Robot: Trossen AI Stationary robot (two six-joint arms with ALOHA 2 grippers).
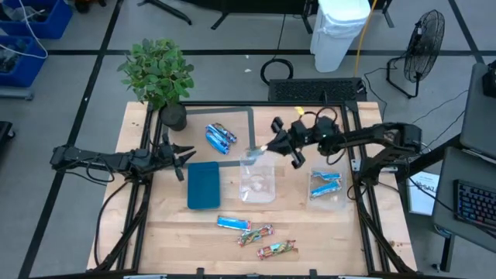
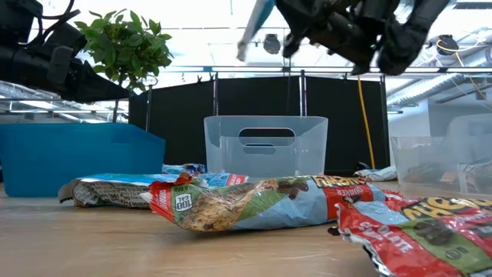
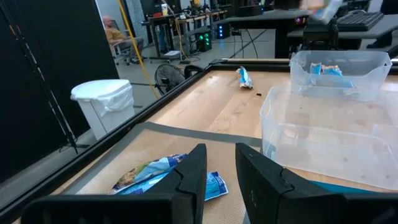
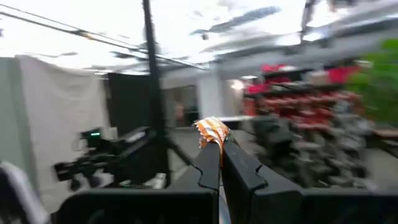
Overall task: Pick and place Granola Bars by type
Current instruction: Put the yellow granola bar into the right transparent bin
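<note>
Two hands are in sight. Right hand (image 1: pixel 267 146) is raised above the middle clear tub (image 1: pixel 257 183), fingers clamped on one wrapped bar (image 4: pixel 211 130) whose crimped end shows between them. Left hand (image 1: pixel 184 158) waits beside the teal tray (image 1: pixel 204 184), fingers slightly apart, holding nothing. Dark blue bars (image 1: pixel 220 137) lie near the plant (image 1: pixel 159 74); light blue bars (image 1: pixel 325 184) sit in the right tub (image 1: pixel 338 200); three more bars (image 1: pixel 256 235) rest on the table (image 1: pixel 325 240) at its front edge.
</note>
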